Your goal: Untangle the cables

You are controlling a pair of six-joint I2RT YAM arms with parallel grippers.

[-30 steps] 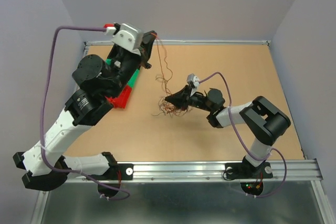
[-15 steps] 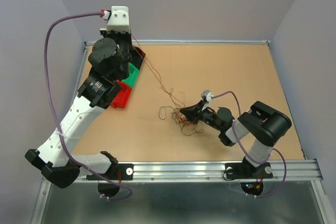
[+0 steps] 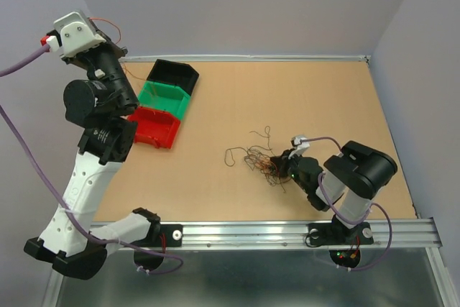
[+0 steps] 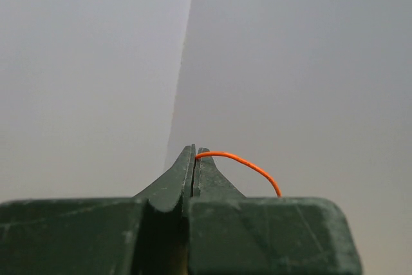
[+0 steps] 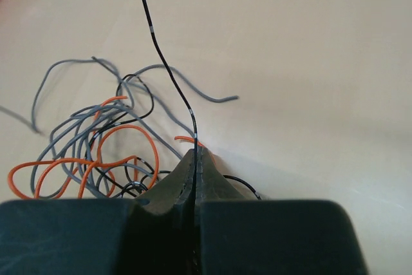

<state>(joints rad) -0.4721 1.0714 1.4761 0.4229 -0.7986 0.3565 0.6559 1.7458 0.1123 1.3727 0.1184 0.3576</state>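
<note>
A second ago my left arm hung over the bins with a long strand stretched back to the heap. It has since swung up and out past the far-left corner of the bench (image 3: 338, 91). That uncovers the black bin (image 3: 172, 75), green bin (image 3: 165, 96) and red bin (image 3: 154, 126) by the left edge. The right arm has pulled back toward the near edge, and the cables (image 3: 260, 159) came with it. They now lie right of centre, close to the right arm's base.

From the top view I cannot read either grip. The wrist cameras settle it. The left gripper (image 4: 195, 154) is pressed together, with an orange strand (image 4: 238, 158) arching out of the seam against the bare wall. From above, that strand is a small loop beside the left gripper (image 3: 106, 34).

The right gripper (image 5: 195, 152) is also pressed together, low over the bench at the edge of the heap. A black banded strand (image 5: 168, 72) runs straight into its tips, pinched there. Grey, orange and black loops of the cables (image 5: 96, 152) lie just left of the tips.
</note>
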